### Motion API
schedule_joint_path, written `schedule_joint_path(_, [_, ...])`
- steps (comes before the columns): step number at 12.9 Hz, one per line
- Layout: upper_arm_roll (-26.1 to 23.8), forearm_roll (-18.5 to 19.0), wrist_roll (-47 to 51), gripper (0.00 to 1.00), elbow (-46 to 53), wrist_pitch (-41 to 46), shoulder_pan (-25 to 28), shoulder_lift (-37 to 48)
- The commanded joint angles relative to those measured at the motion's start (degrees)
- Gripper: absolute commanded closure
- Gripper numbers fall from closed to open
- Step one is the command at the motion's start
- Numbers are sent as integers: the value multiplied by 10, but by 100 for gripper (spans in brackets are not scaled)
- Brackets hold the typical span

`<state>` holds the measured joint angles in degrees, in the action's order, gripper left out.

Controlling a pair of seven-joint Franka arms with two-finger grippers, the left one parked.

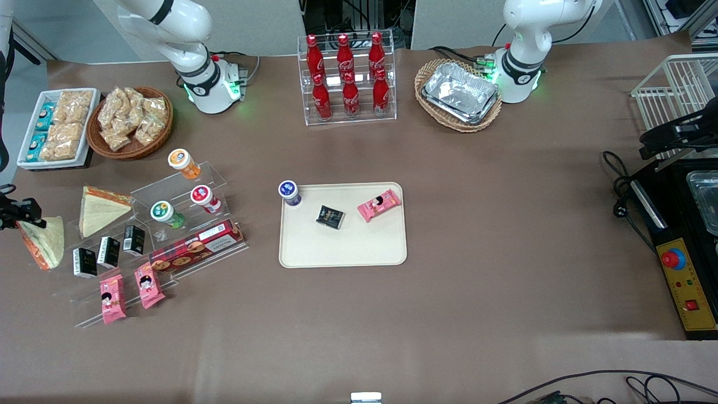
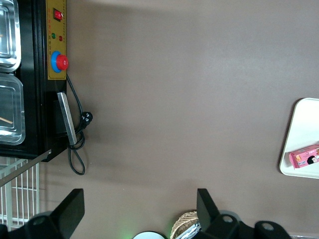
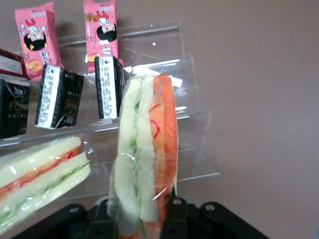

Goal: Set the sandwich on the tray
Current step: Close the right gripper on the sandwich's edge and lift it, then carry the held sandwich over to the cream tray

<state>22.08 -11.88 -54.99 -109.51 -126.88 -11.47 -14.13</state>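
My right gripper [image 1: 29,223] is at the working arm's end of the table, beside the clear acrylic display stand [image 1: 168,235]. It is shut on the sandwich [image 1: 46,242], a wrapped pale wedge with green and orange-red layers, and holds it upright a little above the table. In the right wrist view the sandwich [image 3: 147,149] stands between the black fingers [image 3: 172,216] of the gripper [image 3: 141,221]. The cream-beige tray [image 1: 342,247] lies at mid-table, well away toward the parked arm; its corner shows in the left wrist view [image 2: 301,139].
A second sandwich wedge [image 1: 98,209] lies on the stand beside the held one. The stand also carries black cartons [image 1: 109,251], pink packets [image 1: 112,297], a biscuit box [image 1: 196,247] and lidded cups [image 1: 182,163]. On the tray are a blue-lid cup [image 1: 289,192], black packet [image 1: 330,216] and pink packet [image 1: 380,205].
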Motion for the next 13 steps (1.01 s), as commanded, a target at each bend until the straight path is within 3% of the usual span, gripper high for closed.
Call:
schedule_joint_path(1, [-1, -4, 37, 100, 35, 45, 16, 40])
schedule_joint_path(3, [-2, 33, 131, 100, 101, 138, 30, 52])
schedule_joint_path(5, [-2, 69, 243, 100, 150, 215, 82, 57])
schedule_joint_path(8, [-5, 63, 430, 100, 159, 271, 155, 82])
schedule_joint_path(13, [-8, 63, 806, 100, 157, 295, 352, 89])
